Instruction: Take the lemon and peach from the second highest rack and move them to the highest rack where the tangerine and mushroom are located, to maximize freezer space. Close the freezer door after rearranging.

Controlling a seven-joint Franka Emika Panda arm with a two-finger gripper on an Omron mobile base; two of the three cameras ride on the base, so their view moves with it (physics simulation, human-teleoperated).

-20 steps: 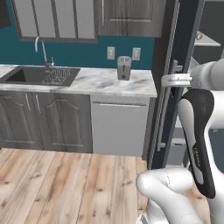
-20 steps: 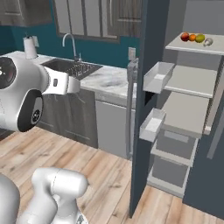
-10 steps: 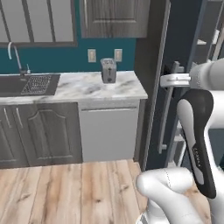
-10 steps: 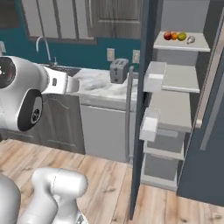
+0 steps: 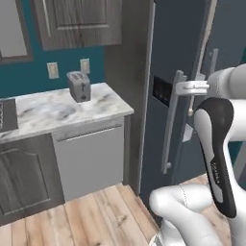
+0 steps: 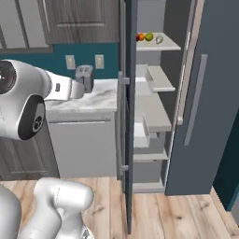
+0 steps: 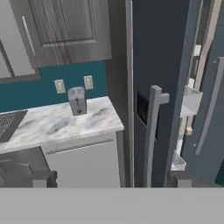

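Tool: its two dark fingertips (image 7: pixel 43 178) stand wide apart at the bottom of the hand view, open and holding nothing, facing the freezer door (image 7: pixel 159 78).
Freezer door: ajar, edge-on in the right base view (image 6: pixel 129 116), long grey handle (image 5: pixel 169 125) on its face.
Top rack (image 6: pixel 161 43): small round fruits (image 6: pixel 144 37) sit together at its left end; which is the lemon or peach I cannot tell.
Worktop (image 5: pixel 57 108): marble, with a toaster (image 5: pixel 79 86) by the wall.
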